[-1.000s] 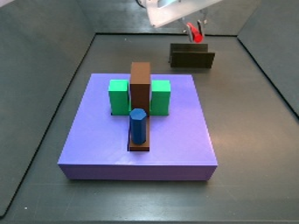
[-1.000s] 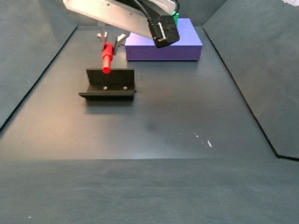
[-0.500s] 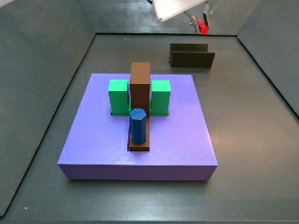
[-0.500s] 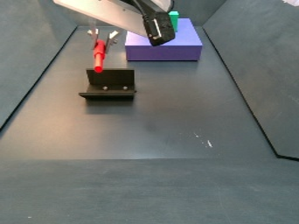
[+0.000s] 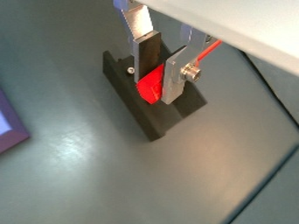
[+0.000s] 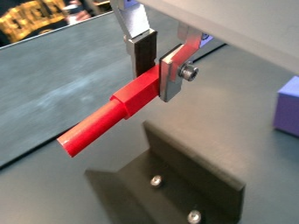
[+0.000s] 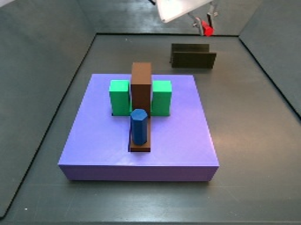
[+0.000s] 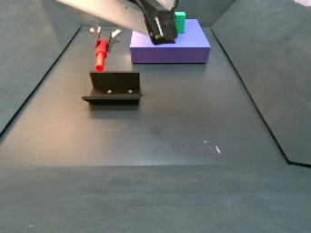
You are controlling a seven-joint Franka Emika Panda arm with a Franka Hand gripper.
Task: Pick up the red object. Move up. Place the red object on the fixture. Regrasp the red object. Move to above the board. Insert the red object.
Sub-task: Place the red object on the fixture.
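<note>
My gripper (image 6: 159, 68) is shut on the red object (image 6: 107, 122), a thin red peg, gripped at its thicker square end. It hangs in the air above the fixture (image 6: 176, 179), clear of it. In a wrist view the peg's end (image 5: 149, 87) shows between the silver fingers over the fixture (image 5: 149, 107). In both side views the gripper (image 8: 105, 36) (image 7: 207, 19) holds the peg (image 8: 101, 56) (image 7: 209, 25) nearly level above the fixture (image 8: 113, 86) (image 7: 193, 56). The board (image 7: 139, 145) is a purple block some way off, also in a side view (image 8: 183, 47).
On the board stand two green blocks (image 7: 120, 97), a tall brown bar (image 7: 141, 84) and a blue peg (image 7: 139, 127). Dark walls (image 7: 53, 79) ring the grey floor (image 8: 170, 136). The arm's black link (image 8: 158, 25) reaches over the board's near side.
The gripper has risen with the red object, which now hangs higher above the fixture than a second ago. The fixture and board have not moved.
</note>
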